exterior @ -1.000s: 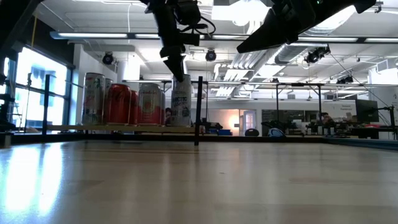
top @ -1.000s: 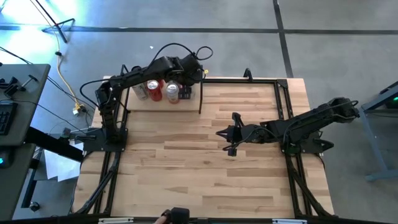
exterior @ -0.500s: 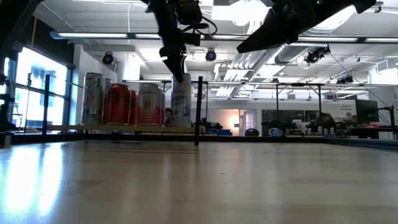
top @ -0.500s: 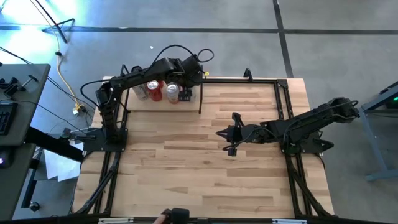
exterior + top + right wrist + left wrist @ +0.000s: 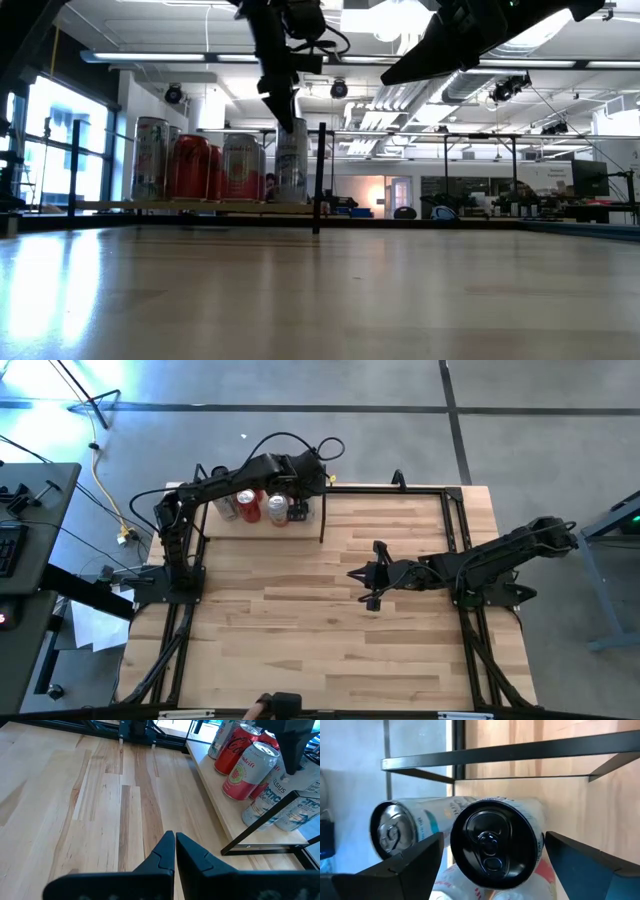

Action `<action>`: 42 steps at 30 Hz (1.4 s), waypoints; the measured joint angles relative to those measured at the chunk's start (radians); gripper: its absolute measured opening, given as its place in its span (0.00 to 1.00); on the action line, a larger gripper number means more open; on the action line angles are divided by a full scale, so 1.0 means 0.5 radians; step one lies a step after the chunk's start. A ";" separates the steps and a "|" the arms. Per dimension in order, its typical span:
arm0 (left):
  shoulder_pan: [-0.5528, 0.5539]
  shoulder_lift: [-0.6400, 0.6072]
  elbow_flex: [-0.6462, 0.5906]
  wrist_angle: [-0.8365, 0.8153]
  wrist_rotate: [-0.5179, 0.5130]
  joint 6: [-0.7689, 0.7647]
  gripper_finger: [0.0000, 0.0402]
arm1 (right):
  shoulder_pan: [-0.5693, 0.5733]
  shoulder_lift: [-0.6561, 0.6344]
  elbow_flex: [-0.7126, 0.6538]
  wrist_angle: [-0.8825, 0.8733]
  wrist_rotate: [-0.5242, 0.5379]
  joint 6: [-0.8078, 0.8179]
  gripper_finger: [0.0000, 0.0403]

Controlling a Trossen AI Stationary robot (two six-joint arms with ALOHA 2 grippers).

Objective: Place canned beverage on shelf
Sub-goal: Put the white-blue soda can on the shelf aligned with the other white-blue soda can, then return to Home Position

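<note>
At 11 o'clock on the table point(image 5: 330, 620), the shelf point(image 5: 225, 523) holds several cans. Left gripper point(image 5: 293, 498) hangs over the white can point(image 5: 291, 160) at the row's end, jaws wide, not gripping. Right gripper point(image 5: 357, 574) waits mid-table, jaws shut, empty.

This is a robotics lab in a large open industrial hall. The low view shows exposed ceiling ducts point(image 5: 420, 95), strip lights point(image 5: 180, 58) and distant workbenches with monitors point(image 5: 590, 180). From above, a grey concrete floor point(image 5: 500, 430) surrounds the wood-plank table point(image 5: 330, 630), with loose cables point(image 5: 105, 485) and a keyboard desk point(image 5: 25, 520) alongside.
</note>
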 joint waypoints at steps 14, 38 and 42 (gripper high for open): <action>0.000 -0.003 0.001 0.003 -0.123 -0.001 0.84 | 0.000 0.000 0.000 0.000 0.000 0.000 0.00; -0.190 -0.778 -0.512 -0.035 0.224 -0.608 0.73 | 0.001 0.000 0.000 0.007 0.062 -0.104 0.00; -0.294 -1.105 -1.082 0.521 0.219 -0.635 0.55 | 0.015 0.000 -0.099 0.208 0.187 -0.200 0.00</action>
